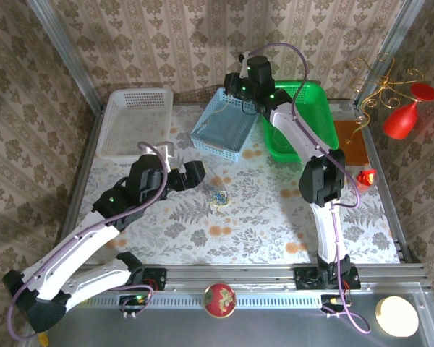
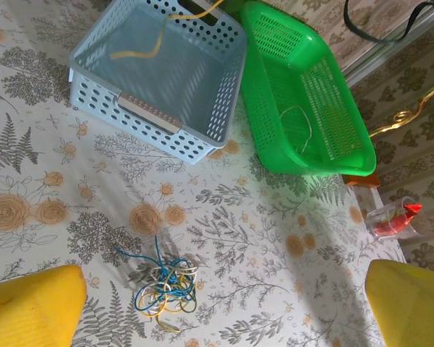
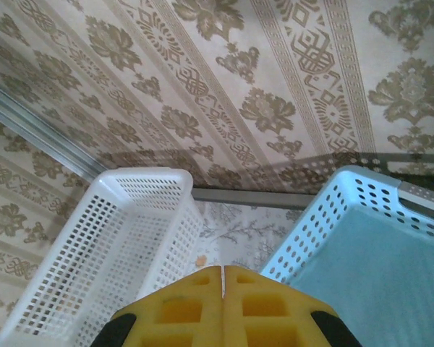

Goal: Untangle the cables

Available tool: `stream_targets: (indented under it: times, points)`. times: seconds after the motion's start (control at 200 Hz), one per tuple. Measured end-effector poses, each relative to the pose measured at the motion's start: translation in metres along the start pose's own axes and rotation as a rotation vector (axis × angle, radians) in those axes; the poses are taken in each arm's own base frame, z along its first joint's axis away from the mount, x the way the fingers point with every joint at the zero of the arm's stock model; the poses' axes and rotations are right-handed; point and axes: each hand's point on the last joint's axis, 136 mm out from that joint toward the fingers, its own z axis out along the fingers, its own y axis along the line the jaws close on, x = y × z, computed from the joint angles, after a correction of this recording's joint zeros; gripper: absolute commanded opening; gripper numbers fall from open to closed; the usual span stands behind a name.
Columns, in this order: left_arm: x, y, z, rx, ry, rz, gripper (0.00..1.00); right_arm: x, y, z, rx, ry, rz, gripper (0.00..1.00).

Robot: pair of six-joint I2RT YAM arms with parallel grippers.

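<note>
Cables (image 2: 165,285), a thin blue-white-yellow tangle mid-counter (image 1: 267,235), want the spread left pincer (image 2: 220,307) on one outer strand; right pincer (image 3: 223,278) is pressed together.

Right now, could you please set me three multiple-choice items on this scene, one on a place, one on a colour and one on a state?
1. Where do the tangled cables lie?
A. on the table
B. inside a basket
C. on the metal rail

2. What colour is the basket that the loose yellow strand is in?
A. white
B. green
C. blue

3. How do the right fingers stand?
A. wide open
B. pressed together
C. half open

Answers:
1 A: the knot rests on the flowered tablecloth, in front of the baskets.
2 C: the left wrist view shows the strand within the walls of the blue basket.
3 B: in the right wrist view, the two yellow pads meet along a thin seam.
</note>
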Motion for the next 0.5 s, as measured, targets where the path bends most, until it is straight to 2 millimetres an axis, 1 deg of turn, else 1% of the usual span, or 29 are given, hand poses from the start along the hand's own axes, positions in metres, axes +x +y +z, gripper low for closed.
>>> stream_targets:
  times: [0.115,0.195,0.225,0.305,0.335,0.42,0.47,0.5]
  points:
    - [-0.009,-0.002,0.001,0.006,-0.001,-0.020,1.00,0.008,-0.004,0.003,0.008,0.016,-0.007,0.00]
    - [-0.015,-0.002,0.001,0.014,-0.002,-0.036,1.00,0.021,-0.011,0.007,0.020,0.044,-0.007,0.01]
    - [-0.017,-0.002,0.002,0.016,-0.002,-0.043,1.00,0.026,-0.013,0.009,0.025,0.056,-0.007,0.07]
    - [-0.025,-0.004,0.003,0.027,0.001,-0.057,1.00,0.040,-0.019,0.014,0.037,0.087,-0.013,0.36]
    - [-0.029,-0.006,0.003,0.031,0.001,-0.062,1.00,0.044,-0.021,0.015,0.040,0.097,-0.019,0.43]
    - [-0.045,-0.017,0.004,0.051,-0.001,-0.074,1.00,0.057,-0.025,0.017,0.046,0.128,-0.041,0.51]
    - [-0.054,-0.026,0.005,0.063,-0.003,-0.081,1.00,0.065,-0.027,0.016,0.049,0.145,-0.043,0.52]
    - [-0.060,-0.032,0.005,0.074,-0.006,-0.087,1.00,0.075,-0.029,0.015,0.054,0.165,-0.042,0.52]
